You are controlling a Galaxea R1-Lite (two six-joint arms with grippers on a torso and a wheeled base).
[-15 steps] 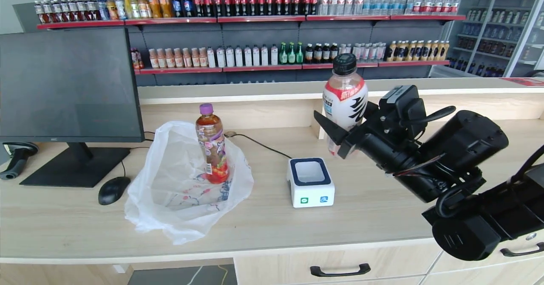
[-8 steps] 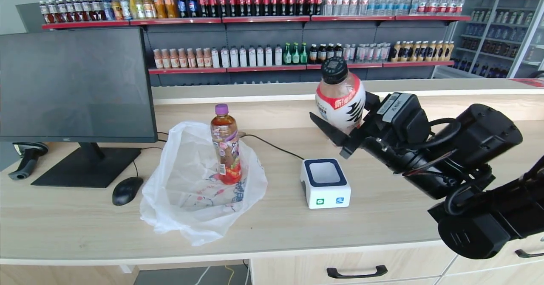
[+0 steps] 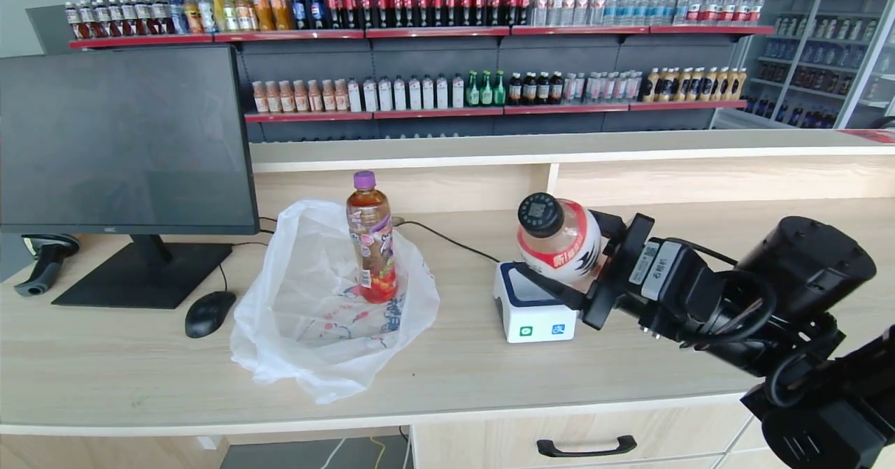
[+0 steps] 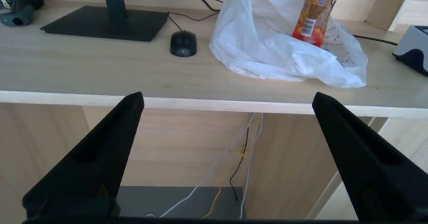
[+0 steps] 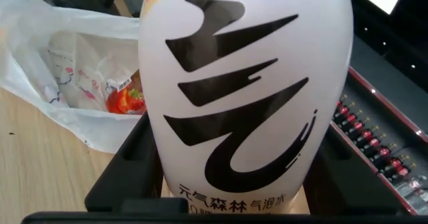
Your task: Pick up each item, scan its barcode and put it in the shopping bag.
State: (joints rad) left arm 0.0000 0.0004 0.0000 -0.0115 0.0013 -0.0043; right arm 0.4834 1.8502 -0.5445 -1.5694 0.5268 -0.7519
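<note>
Right gripper (image 3: 566,263) clamped on white black-capped plastic bottle (image 3: 561,244), tilted over white square scanner (image 3: 535,326), presumably so barcode reads.

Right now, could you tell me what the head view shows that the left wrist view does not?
The head view adds the right gripper shut on a tilted white bottle above the scanner, plus drink shelves behind. The left wrist view adds the open left gripper facing the counter front and cables hanging beneath it. Both share the shopping bag, the tea bottle upright amid its folds, and the mouse.
</note>
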